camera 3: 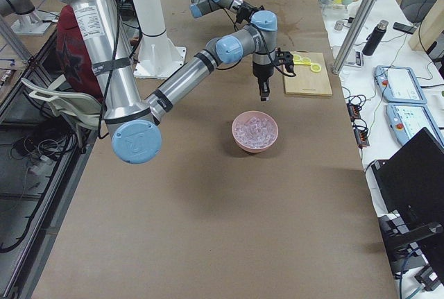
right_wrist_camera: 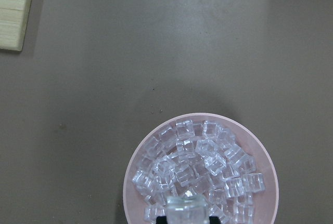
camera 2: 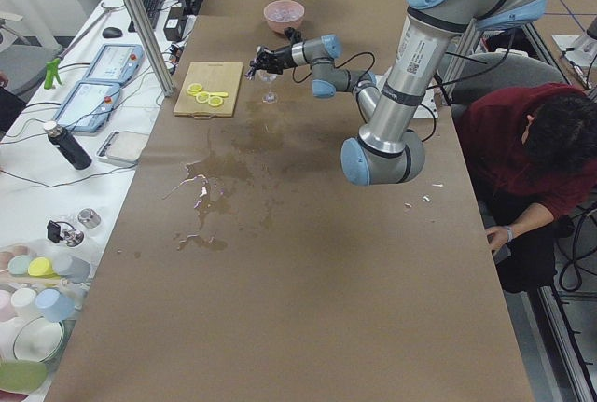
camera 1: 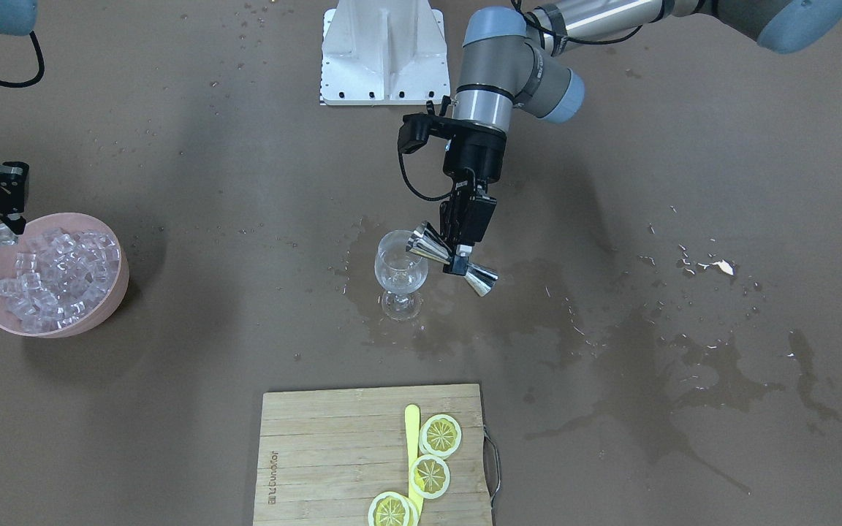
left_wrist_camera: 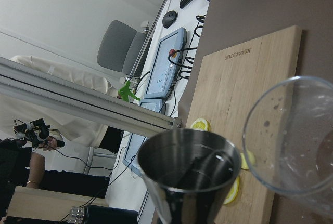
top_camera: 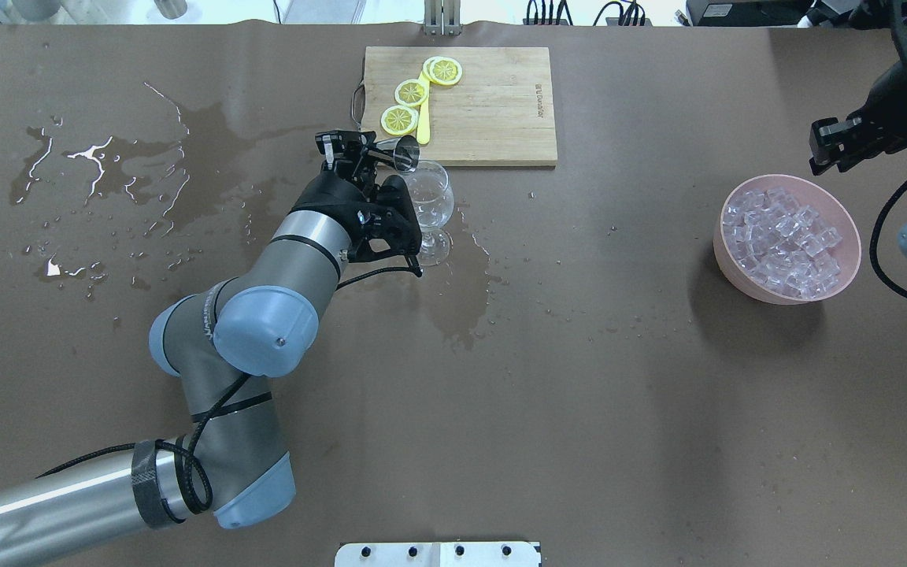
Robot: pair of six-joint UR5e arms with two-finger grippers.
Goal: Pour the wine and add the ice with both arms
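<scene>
1. Ice (camera 1: 55, 277) is heaped in a bowl on the brown table (camera 1: 209, 146), the widest thing here. Wet patches (camera 1: 684, 365) darken the table on the robot's left side and around the glass.
2. The left arm (top_camera: 264, 315) reaches out over the middle of the table. The right arm (camera 3: 194, 70) stretches to the bowl on the robot's right.
3. The board (camera 1: 333, 453), of pale wood, lies at the table's edge far from the robot, beyond the glass and well apart from the bowl.
4. The bowl (camera 1: 120, 288) is pink, and clear cubes fill it nearly to the rim.
5. The left gripper (camera 1: 460, 256) has its fingers drawn narrow on the jigger's waist. The right gripper (camera 1: 1, 226) hangs over the bowl's edge, its fingers pinching a single cube.
6. The glass (camera 1: 399, 277) stands upright in a wet patch, just beside the left gripper. Drops cling to its wall.
7. The jigger (camera 1: 427, 247), of steel, is tipped nearly on its side, with one mouth at the glass's rim. The wine is too clear to make out, so whether it is in the jigger or the glass cannot be told.
8. Four lemon slices (camera 1: 441, 435) lie along a yellow stick (camera 1: 412, 427) on the board.
9. The cube (right_wrist_camera: 186, 208) sits between the right fingertips, above the heap.
</scene>
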